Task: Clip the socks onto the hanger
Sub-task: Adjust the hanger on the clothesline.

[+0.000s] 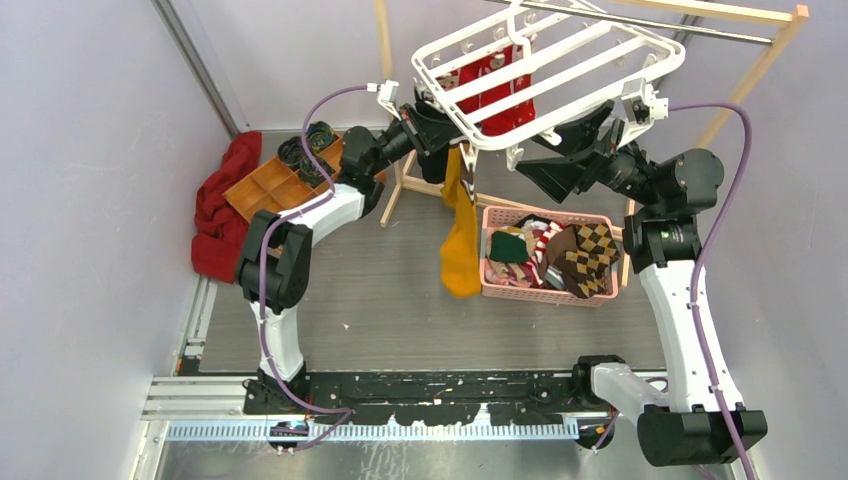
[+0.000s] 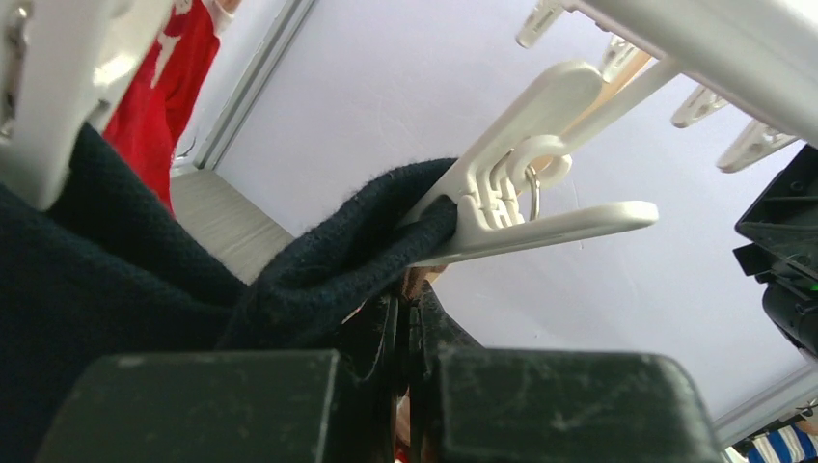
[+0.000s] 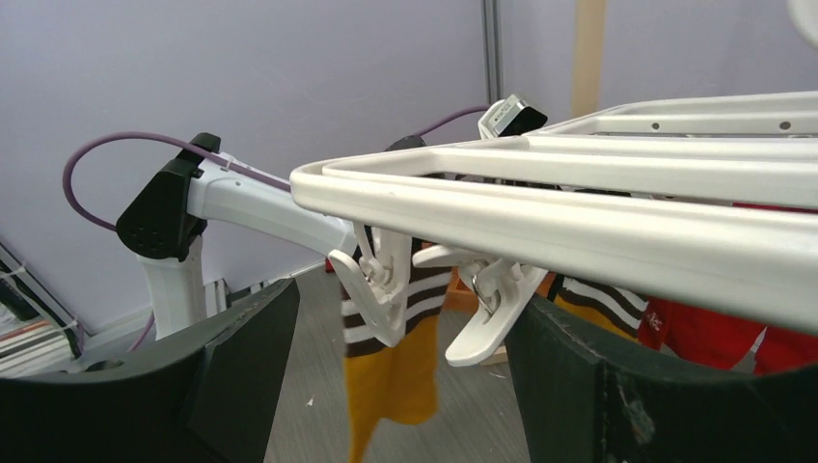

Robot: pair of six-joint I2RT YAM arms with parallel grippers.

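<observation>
Fingers of the left gripper (image 2: 407, 304) are pressed together just under the hanger's (image 2: 719, 43) left corner, and they appear to pinch the striped cuff of a mustard sock. Beside the fingertips, a black sock hangs from a white clip (image 2: 497, 193) dangling from the hanger, whose two prongs bite a fold of the fabric. The clip's long axis slants up and away from the fingers toward the hanger's bar.

The right gripper (image 3: 400, 313) holds nothing. Its fingers stand wide, one to each side of two clips under the hanger's rim. Neither of these grips the mustard sock (image 3: 391, 386), which hangs straight down behind them. Both are spare clips (image 3: 487, 323), carrying nothing.

As I read it, the black sock is seated, and the move ahead is to clip the mustard sock held by the left arm. More socks, an argyle sock (image 1: 590, 245) among them, wait in the pink basket (image 1: 545, 297) below the hanger.
</observation>
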